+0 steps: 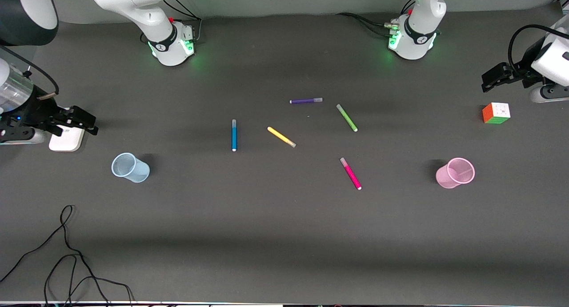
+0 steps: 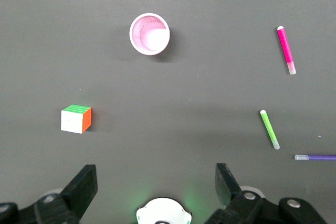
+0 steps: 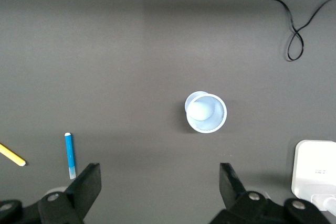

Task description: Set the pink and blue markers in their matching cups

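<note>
markers (image 1: 234, 135) loose between empty cups (image 1: 130, 167)

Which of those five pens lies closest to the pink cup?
The pink marker; the green, yellow, purple and blue markers all lie farther from the pink cup.

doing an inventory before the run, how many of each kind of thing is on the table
markers: 5, blue marker, pink marker, yellow marker, green marker, purple marker
cups: 2, blue cup, pink cup
puzzle cubes: 1, colour cube
white boxes: 1, white box
cables: 1, black cable
total: 10
</note>
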